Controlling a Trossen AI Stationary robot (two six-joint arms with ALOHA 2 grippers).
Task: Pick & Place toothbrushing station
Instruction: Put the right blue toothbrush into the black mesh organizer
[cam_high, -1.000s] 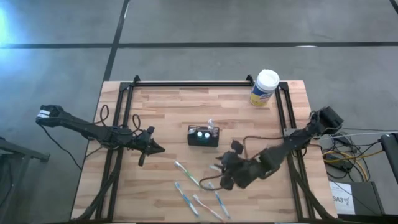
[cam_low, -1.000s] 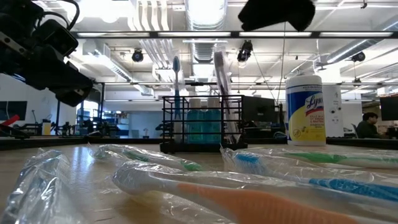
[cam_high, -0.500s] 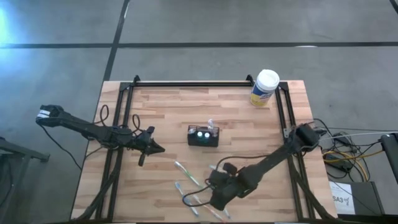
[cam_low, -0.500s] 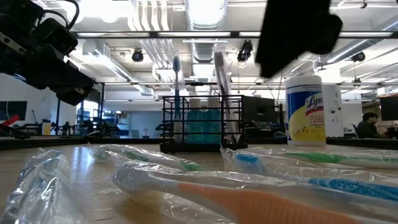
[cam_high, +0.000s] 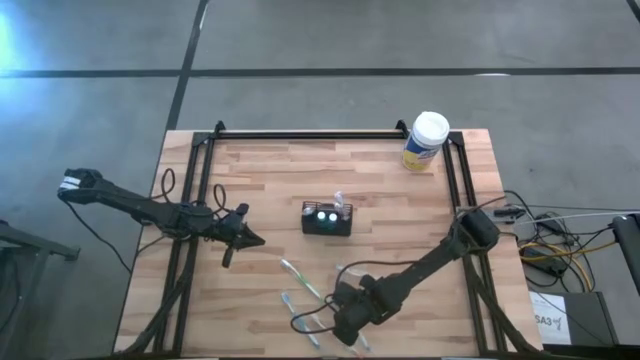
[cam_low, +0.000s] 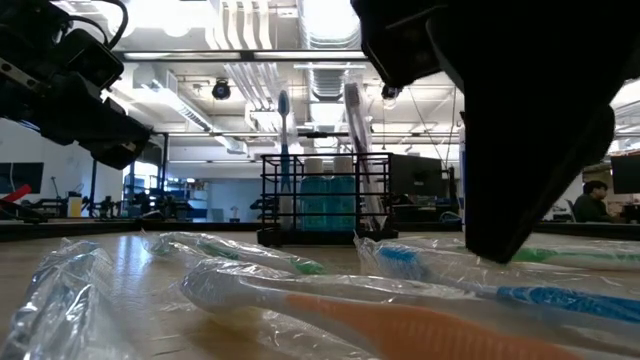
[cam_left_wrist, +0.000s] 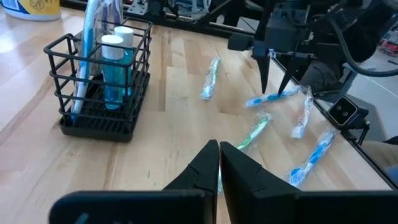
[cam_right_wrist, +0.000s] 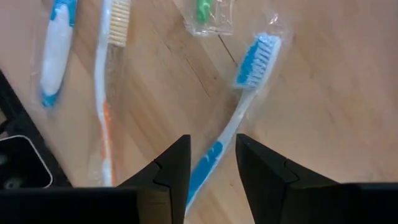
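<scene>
Above a wrapped toothbrush (cam_right_wrist: 224, 140), right tool (cam_right_wrist: 211, 163) (parted)

Showing two slim, dark, jointed arms against pale wood. Carrying a white marking on the outermost joint of the left arm (cam_high: 150, 208). Trailing thin black cables in loops along both arms, most plainly beside the right arm (cam_high: 430, 265). Ending in matte black tapered fingers (cam_right_wrist: 172, 167), flat-faced and angular, with a blocky black body behind them.
</scene>
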